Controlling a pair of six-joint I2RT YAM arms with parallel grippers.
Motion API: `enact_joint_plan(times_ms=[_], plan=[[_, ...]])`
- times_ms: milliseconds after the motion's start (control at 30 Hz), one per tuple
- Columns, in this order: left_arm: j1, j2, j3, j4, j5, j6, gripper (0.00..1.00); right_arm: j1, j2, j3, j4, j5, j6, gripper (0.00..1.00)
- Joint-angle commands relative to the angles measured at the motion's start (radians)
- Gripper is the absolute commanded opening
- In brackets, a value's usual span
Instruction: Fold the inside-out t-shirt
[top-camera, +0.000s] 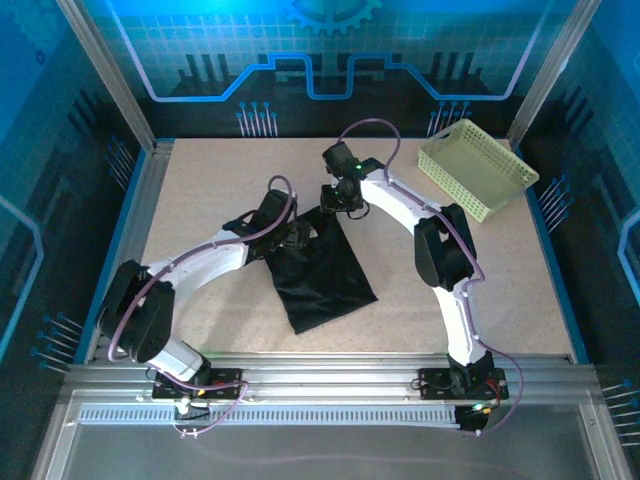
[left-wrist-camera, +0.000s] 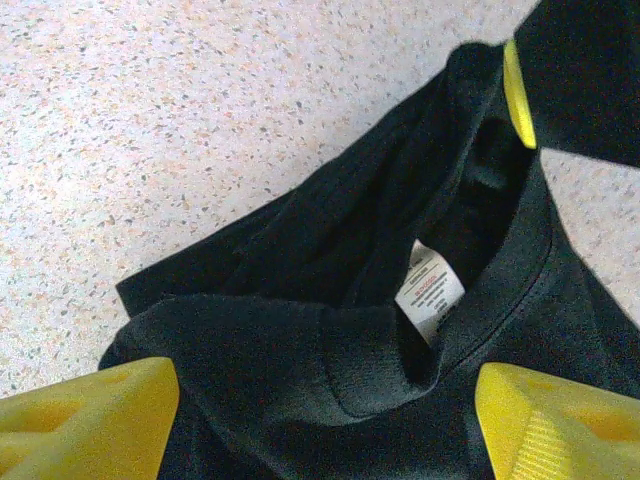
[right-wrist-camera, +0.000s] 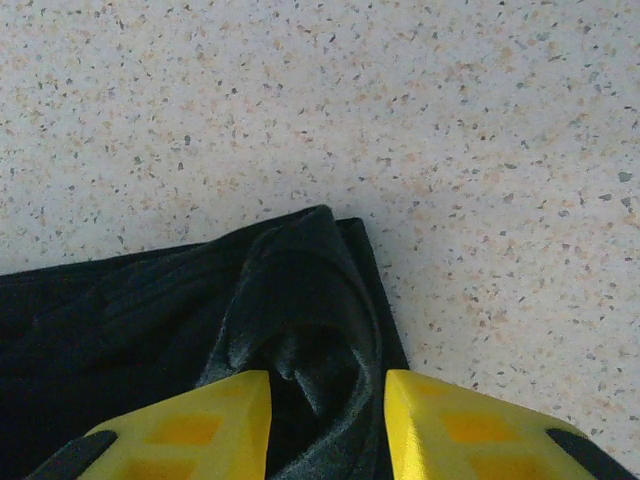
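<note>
The inside-out t-shirt (top-camera: 322, 272) is a black, narrow folded bundle lying slantwise at mid-table. My left gripper (top-camera: 297, 236) hovers over its upper left end. In the left wrist view its yellow fingers (left-wrist-camera: 90, 420) stand wide apart, open, above the collar with the pale neck tag (left-wrist-camera: 430, 290); nothing is pinched. My right gripper (top-camera: 345, 200) is at the shirt's top corner. In the right wrist view its gripper (right-wrist-camera: 328, 425) is open, the fingers parted either side of a raised fold of the black shirt (right-wrist-camera: 300, 290), which rests loosely between them.
A pale yellow-green lattice basket (top-camera: 477, 168) sits at the back right of the speckled table (top-camera: 200, 190). Metal frame rails (top-camera: 130, 230) run along the table's sides and near edge. Bare tabletop lies left of and behind the shirt.
</note>
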Motion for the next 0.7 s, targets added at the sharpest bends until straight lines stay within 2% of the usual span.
enact_joint_plan(times_ms=[0,167,267,333,500,567,667], plan=[[-0.010,0.075,0.082,-0.072,-0.089,0.061,0.79,-0.009,-0.032,-0.017,0.024,-0.009,-0.012,0.37],[-0.009,0.131,0.126,-0.100,-0.165,0.033,0.71,-0.013,-0.012,-0.015,0.046,-0.013,-0.009,0.37],[-0.006,0.148,0.142,-0.096,-0.184,0.011,0.58,-0.015,0.013,0.004,0.054,-0.030,-0.018,0.37],[-0.002,0.159,0.152,-0.094,-0.190,-0.001,0.45,-0.016,0.034,0.024,0.056,-0.038,-0.025,0.37],[0.019,0.160,0.158,-0.086,-0.167,-0.023,0.22,-0.016,0.091,0.095,0.037,-0.050,-0.043,0.36],[0.035,0.151,0.150,-0.079,-0.157,-0.038,0.13,-0.015,0.102,0.127,0.027,-0.047,-0.047,0.33],[0.077,0.118,0.119,-0.062,-0.134,-0.068,0.01,-0.016,0.102,0.153,0.027,-0.043,-0.045,0.23]])
